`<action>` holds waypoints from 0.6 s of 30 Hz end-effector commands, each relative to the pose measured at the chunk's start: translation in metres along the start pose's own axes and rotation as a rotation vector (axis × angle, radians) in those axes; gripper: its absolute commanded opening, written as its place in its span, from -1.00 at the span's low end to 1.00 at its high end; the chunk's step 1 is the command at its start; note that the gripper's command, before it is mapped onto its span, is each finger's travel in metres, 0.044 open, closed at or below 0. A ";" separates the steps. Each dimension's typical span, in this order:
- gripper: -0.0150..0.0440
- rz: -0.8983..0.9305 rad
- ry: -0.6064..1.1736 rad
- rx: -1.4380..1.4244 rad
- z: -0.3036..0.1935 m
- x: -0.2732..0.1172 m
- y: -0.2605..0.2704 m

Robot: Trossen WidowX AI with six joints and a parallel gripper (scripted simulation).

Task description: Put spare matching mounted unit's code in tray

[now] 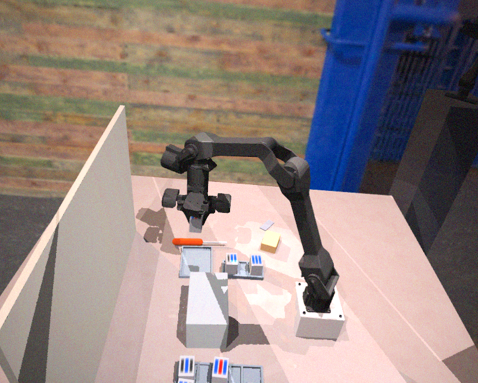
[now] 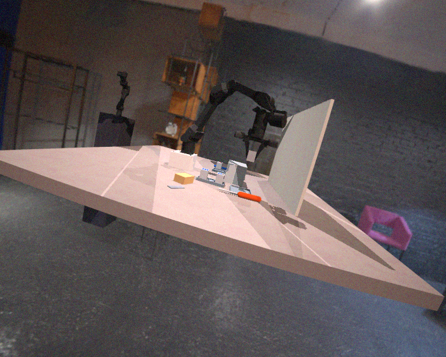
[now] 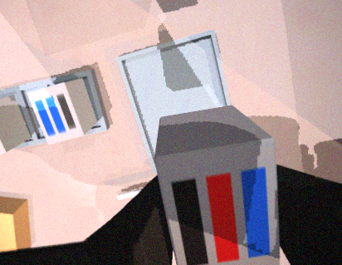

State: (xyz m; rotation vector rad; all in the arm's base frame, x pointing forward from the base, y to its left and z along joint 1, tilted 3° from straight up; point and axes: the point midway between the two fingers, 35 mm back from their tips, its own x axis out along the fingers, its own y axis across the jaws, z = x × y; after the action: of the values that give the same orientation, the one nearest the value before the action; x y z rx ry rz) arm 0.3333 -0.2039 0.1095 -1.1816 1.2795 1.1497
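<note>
Wrist view alone shows the gripper (image 3: pixel 220 213) clamped on a grey spare (image 3: pixel 216 164) striped black, red, blue, at lower centre, above the tray (image 3: pixel 177 85). Top view shows the pink table (image 1: pixel 367 238) and wood-plank wall (image 1: pixel 154 58).

A warehouse-like workshop: blue steel racking (image 1: pixel 358 80), brick walls, wooden shelving (image 2: pixel 187 90).

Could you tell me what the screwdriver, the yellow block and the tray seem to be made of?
Screwdriver: glossy orange handle, likely plastic; thin pale shaft, probably metal.
Yellow block: matte, uniform, soft-looking yellow, perhaps foam or sponge; painted wood is possible.
Tray: flat pale blue-grey with a thin raised rim, no shine; plastic or painted sheet metal, hard to tell which.
</note>
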 end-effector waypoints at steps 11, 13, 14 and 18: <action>-0.49 0.004 0.003 -0.003 -0.002 0.016 -0.001; -0.49 0.004 0.003 -0.003 -0.002 0.018 -0.002; -0.49 0.004 0.003 -0.003 -0.002 0.019 -0.002; -0.49 0.004 0.004 -0.003 -0.002 0.023 -0.002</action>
State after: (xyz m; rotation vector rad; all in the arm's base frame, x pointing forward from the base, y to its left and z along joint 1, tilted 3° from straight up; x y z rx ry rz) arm 0.3354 -0.2063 0.0915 -1.1818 1.2795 1.1495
